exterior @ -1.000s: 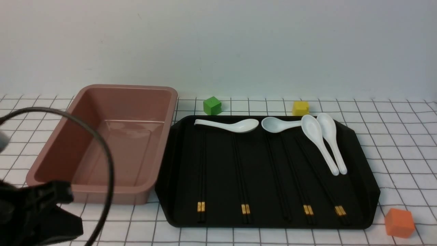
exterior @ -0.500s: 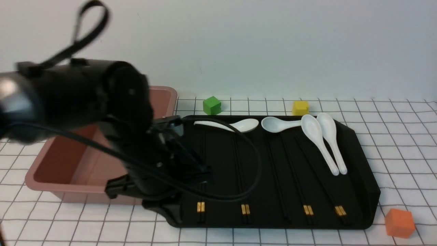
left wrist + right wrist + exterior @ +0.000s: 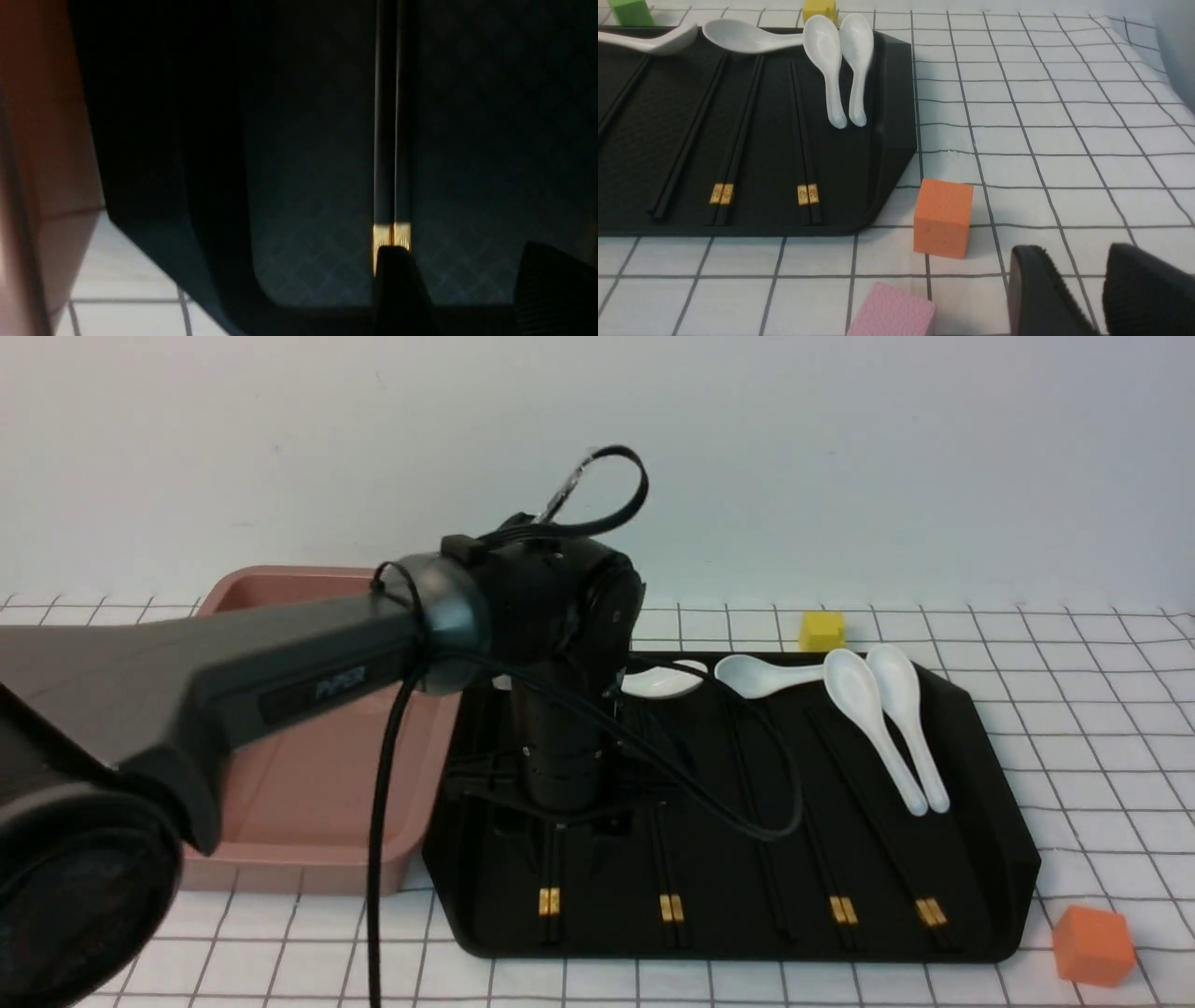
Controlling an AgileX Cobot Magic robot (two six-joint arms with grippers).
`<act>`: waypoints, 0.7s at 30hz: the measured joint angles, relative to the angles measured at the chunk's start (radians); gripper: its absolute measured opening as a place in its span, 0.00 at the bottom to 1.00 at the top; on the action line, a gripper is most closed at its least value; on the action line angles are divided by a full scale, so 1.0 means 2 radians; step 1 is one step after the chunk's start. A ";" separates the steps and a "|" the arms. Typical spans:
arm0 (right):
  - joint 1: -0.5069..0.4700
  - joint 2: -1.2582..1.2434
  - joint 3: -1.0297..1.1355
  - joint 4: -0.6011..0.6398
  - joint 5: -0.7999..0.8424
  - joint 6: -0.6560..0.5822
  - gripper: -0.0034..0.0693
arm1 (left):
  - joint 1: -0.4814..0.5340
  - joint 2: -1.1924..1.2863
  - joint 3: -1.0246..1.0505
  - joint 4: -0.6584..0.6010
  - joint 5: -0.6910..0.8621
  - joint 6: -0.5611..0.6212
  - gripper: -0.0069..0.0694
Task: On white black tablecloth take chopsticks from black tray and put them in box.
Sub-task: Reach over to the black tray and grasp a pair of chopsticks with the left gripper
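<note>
Several pairs of black chopsticks [image 3: 672, 907] with gold bands lie lengthwise on the black tray [image 3: 1013, 859], which sits on the gridded tablecloth [image 3: 1102, 728]. The pink box [image 3: 308, 863] stands against the tray's left side. My left gripper [image 3: 557, 823] points down over the leftmost pair [image 3: 392, 140]. It is open [image 3: 460, 261], one finger [image 3: 397, 284] covers that pair's thick end below the gold band, and nothing is held. My right gripper [image 3: 1078, 261] hovers over bare cloth right of the tray, its fingers part open, with nothing between them.
White spoons [image 3: 878, 728] lie across the tray's far end, two of them over chopstick tips. A yellow cube [image 3: 822, 630] sits behind the tray and an orange cube [image 3: 1092, 945] at its front right corner. A pink cube [image 3: 892, 310] lies near the right gripper.
My left arm has swung over from the lower left corner, across the box, to above the tray's leftmost chopsticks. Its gripper has gone from shut to open.
</note>
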 joint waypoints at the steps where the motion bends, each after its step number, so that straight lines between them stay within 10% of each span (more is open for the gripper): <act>1: 0.000 0.000 0.000 0.000 0.000 0.000 0.38 | 0.000 0.004 -0.001 0.004 -0.007 -0.002 0.56; 16: 0.000 0.000 0.000 0.000 0.000 0.000 0.38 | 0.000 0.047 -0.008 0.029 -0.022 -0.006 0.55; 21: 0.000 0.000 0.000 0.000 0.000 0.000 0.38 | 0.000 0.050 -0.010 0.021 -0.023 -0.020 0.40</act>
